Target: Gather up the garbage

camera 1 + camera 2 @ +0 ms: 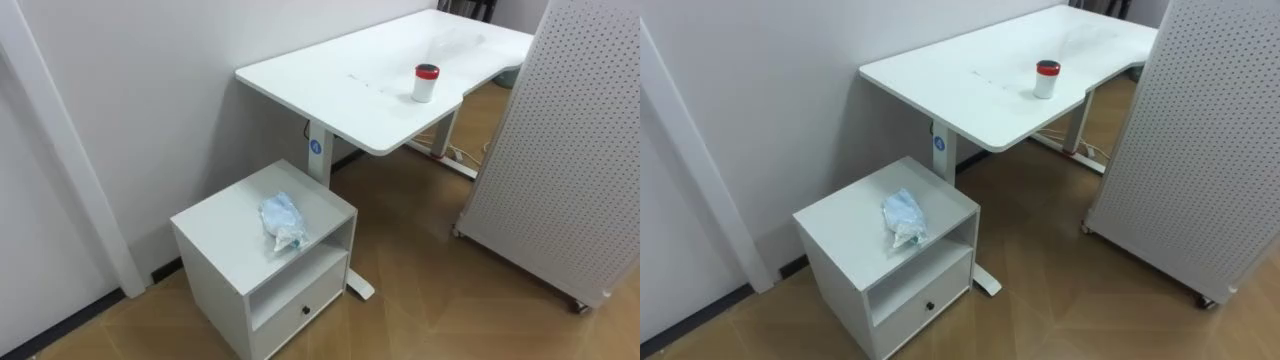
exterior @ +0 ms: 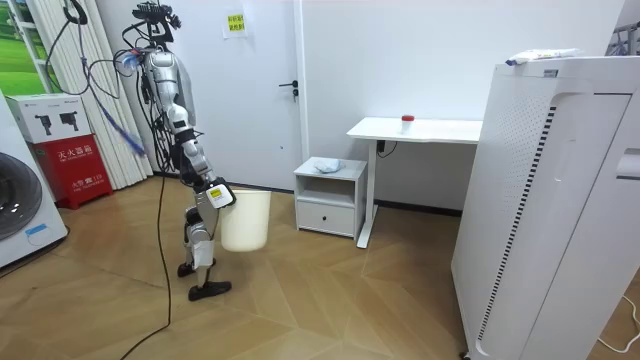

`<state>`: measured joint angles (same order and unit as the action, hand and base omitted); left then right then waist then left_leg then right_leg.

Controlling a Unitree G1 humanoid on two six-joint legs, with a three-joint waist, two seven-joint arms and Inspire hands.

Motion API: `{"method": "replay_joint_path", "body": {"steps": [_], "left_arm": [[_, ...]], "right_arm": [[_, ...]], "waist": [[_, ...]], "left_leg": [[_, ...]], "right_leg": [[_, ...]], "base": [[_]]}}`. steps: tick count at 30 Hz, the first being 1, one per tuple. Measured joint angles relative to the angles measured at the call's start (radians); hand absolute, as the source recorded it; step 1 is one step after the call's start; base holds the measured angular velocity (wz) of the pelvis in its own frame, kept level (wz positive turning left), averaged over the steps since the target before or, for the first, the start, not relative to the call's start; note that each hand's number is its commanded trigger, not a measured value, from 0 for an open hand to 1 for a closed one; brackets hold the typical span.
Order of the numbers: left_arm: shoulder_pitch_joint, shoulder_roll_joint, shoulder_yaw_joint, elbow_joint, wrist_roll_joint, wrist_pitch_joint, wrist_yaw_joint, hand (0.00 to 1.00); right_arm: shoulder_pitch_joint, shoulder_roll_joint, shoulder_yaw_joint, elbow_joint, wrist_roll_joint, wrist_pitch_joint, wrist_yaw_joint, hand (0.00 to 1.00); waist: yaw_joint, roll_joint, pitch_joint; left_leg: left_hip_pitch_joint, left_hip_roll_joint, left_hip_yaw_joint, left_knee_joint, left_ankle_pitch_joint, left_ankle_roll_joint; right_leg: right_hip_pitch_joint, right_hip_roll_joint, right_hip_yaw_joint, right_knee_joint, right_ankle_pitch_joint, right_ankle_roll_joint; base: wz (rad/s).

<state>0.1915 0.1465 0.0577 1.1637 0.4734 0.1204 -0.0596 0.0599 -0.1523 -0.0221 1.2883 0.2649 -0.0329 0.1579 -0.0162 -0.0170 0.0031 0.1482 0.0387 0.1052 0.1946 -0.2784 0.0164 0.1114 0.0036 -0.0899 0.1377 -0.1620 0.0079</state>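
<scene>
A crumpled pale blue and clear plastic wrapper point(image 1: 282, 222) lies on top of a low white cabinet point(image 1: 222, 238) by the wall; it also shows as a small heap point(image 2: 327, 166) in the room view. There the robot stands on the wooden floor a few steps to the room view's left of the cabinet, facing it. Its right hand point(image 2: 217, 196) hangs low at the rim of a white waste bin point(image 2: 246, 222). How the hand holds the rim is too small to make out.
A white desk point(image 1: 345, 80) with a red-lidded white jar point(image 1: 426, 83) stands beside the cabinet. A tall white perforated unit point(image 1: 570, 150) on wheels stands to the right. The cabinet has an open shelf and a drawer point(image 1: 300, 305). Bare wooden floor lies in front.
</scene>
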Motion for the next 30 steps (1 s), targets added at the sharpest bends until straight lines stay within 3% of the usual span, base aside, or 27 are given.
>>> {"method": "replay_joint_path", "body": {"steps": [12, 30], "left_arm": [[-0.008, 0.000, 0.000, -0.001, 0.000, 0.000, 0.002, 0.00], [-0.013, 0.000, 0.019, 0.021, 0.002, -0.001, 0.011, 0.00]], "right_arm": [[-0.009, 0.000, 0.004, -0.001, -0.001, 0.001, 0.000, 1.00], [-0.005, 0.001, 0.009, 0.002, 0.004, 0.005, 0.005, 1.00]], "waist": [[0.024, 0.001, -0.0011], [0.022, -0.004, -0.0008]], "left_leg": [[-0.018, 0.000, -0.001, 0.003, 0.000, 0.000], [-0.034, 0.007, -0.005, 0.011, -0.001, -0.001]], "right_leg": [[-0.027, 0.001, -0.003, 0.003, 0.000, 0.000], [-0.032, -0.001, -0.027, 0.019, -0.004, -0.004]], "base": [[0.00], [0.01]]}}
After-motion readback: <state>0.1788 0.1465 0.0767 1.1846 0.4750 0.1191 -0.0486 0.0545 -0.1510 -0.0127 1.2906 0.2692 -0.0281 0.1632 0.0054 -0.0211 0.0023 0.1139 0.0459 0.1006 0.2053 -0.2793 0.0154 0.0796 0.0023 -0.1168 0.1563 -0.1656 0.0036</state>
